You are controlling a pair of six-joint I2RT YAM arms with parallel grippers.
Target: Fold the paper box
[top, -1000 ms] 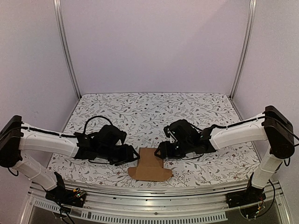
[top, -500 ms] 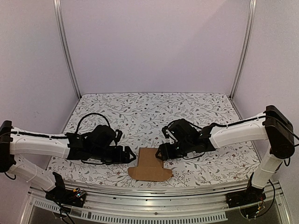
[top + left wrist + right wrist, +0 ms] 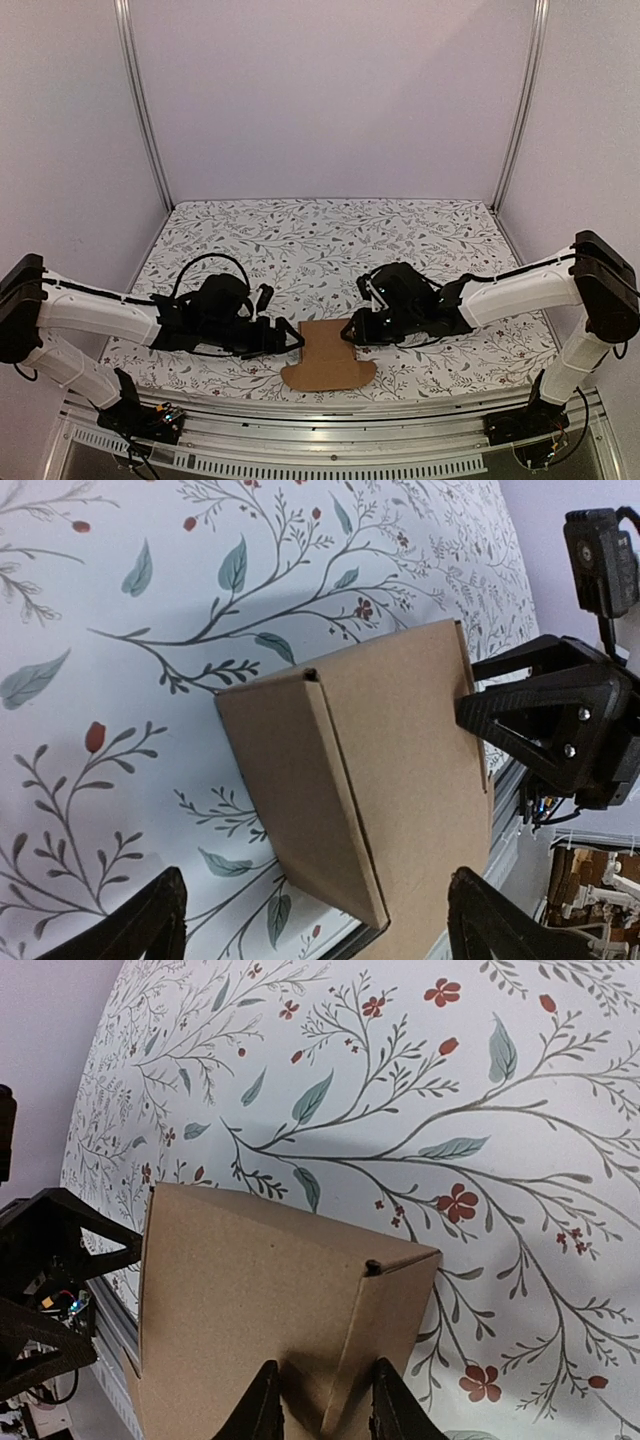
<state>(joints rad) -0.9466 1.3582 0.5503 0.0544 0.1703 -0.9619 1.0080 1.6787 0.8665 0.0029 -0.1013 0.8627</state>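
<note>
paper box (image 3: 326, 356) on floral table (image 3: 320, 235), right hand (image 3: 352, 331) pinching it, left hand (image 3: 293, 339) wide.

My worktop (image 3: 330, 240) is white, printed all over with grey-green leafy twigs and small red flowers. On it lies the paper box (image 3: 328, 358), plain brown cardboard, close to the near edge and about midway across. Its broad face lies level under the top camera. One side panel is bent along a crease, and its near edge has rounded corners.
</note>
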